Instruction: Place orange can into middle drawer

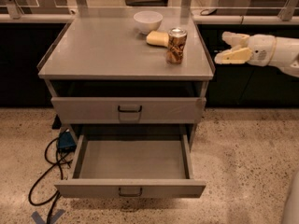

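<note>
One silver-topped, tan-mottled orange can [176, 45]; gripper [220, 47] right of it, fingers [233, 55] spread.

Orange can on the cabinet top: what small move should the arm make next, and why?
Probably ease the gripper leftward to the orange can. It hangs off the right edge of the cabinet, fingers apart and empty, roughly level with the upright can. The middle drawer is pulled out, ready.

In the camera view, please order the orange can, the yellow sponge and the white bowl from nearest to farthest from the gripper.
Gripper is right of the cabinet.
1. Orange can, front right.
2. Yellow sponge, behind it.
3. White bowl, rear.
</note>
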Tool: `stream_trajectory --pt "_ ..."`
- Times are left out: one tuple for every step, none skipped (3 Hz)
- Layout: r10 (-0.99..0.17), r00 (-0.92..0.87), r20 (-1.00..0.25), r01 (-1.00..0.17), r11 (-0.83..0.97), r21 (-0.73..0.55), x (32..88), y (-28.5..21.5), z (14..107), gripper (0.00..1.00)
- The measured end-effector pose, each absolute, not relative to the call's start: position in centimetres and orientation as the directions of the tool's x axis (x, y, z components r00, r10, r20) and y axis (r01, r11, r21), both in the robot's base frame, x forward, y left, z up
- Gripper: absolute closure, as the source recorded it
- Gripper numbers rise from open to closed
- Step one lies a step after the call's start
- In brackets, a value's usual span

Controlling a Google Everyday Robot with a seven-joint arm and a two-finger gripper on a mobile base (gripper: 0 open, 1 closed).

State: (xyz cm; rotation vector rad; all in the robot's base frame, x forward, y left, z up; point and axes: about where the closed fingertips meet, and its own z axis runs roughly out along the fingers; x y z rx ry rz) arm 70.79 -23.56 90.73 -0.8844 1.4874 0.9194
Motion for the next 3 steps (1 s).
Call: stream_trajectory --pt "0.026 -0.104 -0.994 -0.911 0.398 0.106 71.3 -23.4 90.3 0.0" --pt "0.023 -0.103 -0.994 -0.911 0.398 0.104 71.3 -23.4 90.3 0.0" --pt "-0.044 -0.079 -0.996 -0.916 0.398 0.055 71.8 -22.4 90.4 0.0"
